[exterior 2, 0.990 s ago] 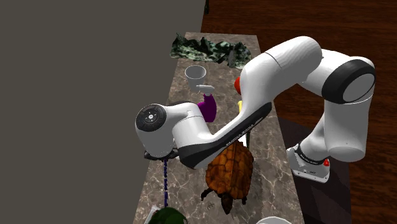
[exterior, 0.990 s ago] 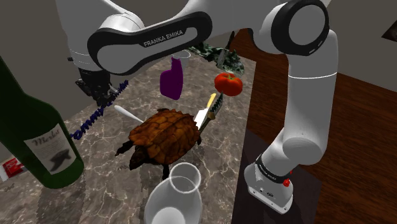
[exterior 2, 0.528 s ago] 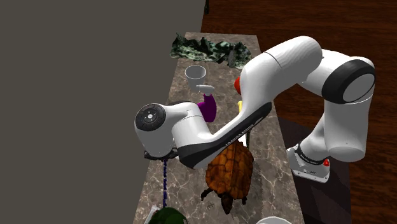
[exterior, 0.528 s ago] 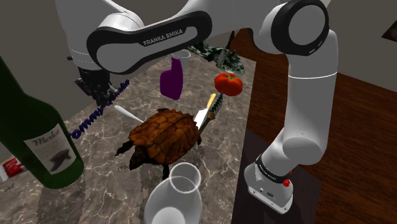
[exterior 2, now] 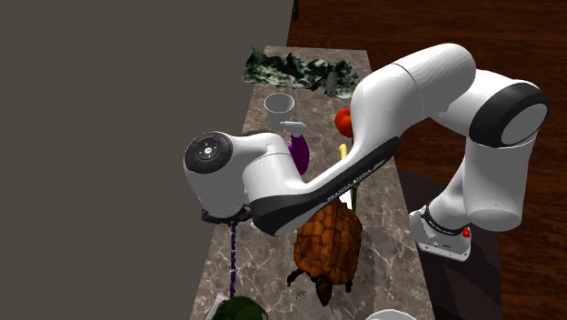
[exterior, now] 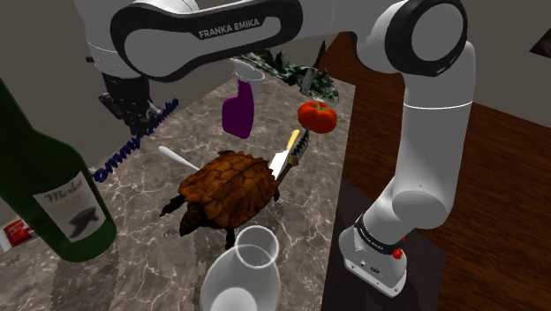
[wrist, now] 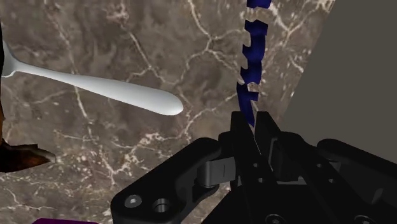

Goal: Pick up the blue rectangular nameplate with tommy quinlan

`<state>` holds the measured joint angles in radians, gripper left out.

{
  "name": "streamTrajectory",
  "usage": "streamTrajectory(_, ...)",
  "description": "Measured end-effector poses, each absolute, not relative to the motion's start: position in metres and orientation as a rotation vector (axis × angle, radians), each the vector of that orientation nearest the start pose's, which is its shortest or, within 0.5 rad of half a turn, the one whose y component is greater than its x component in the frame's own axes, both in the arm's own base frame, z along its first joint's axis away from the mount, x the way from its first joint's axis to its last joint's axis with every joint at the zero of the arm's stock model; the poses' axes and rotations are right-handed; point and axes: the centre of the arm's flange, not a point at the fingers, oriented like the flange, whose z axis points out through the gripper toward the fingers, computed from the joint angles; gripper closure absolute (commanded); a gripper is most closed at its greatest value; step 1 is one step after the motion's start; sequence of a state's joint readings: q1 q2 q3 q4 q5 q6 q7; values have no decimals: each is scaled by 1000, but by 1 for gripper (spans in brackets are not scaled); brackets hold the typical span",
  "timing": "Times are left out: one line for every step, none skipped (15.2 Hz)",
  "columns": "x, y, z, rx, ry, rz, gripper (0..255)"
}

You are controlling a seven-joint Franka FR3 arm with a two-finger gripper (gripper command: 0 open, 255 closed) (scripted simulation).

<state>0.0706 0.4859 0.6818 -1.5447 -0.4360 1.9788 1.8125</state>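
The blue nameplate (exterior: 122,155) of cut-out letters hangs tilted above the marble counter (exterior: 141,221), at the shoulder view's left. My black gripper (exterior: 141,126) is shut on its middle, under the white forearm. In the wrist view the nameplate (wrist: 252,60) is edge-on, a thin blue strip rising from between my fingers, with the gripper (wrist: 256,130) clasped on its lower part. From the second exterior view the nameplate (exterior 2: 233,259) shows as a thin blue line below the arm's wrist joint.
A brown turtle (exterior: 225,190) lies mid-counter with a white spoon (exterior: 179,158) beside it. A green wine bottle (exterior: 53,185) stands at the near left and a white jug (exterior: 243,274) in front. Purple bottle (exterior: 237,113), tomato (exterior: 316,116) and knife (exterior: 287,155) lie farther back.
The gripper has risen with the nameplate clasped in it, and the arm's forearm has lifted with it. The other objects have not moved.
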Motion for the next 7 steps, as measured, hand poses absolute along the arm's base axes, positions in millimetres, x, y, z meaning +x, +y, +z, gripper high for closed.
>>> streamTrajectory(560,390,430,-2751,1440,-189,255)
streamTrajectory(559,390,435,-2751,1440,-189,255)
streamTrajectory(559,390,440,-2751,1440,-189,255)
streamTrajectory(560,391,446,-2751,1440,-189,255)
streamTrajectory(560,391,452,-2751,1440,-189,255)
streamTrajectory(560,391,456,-2751,1440,-189,255)
streamTrajectory(560,391,460,-2751,1440,-189,255)
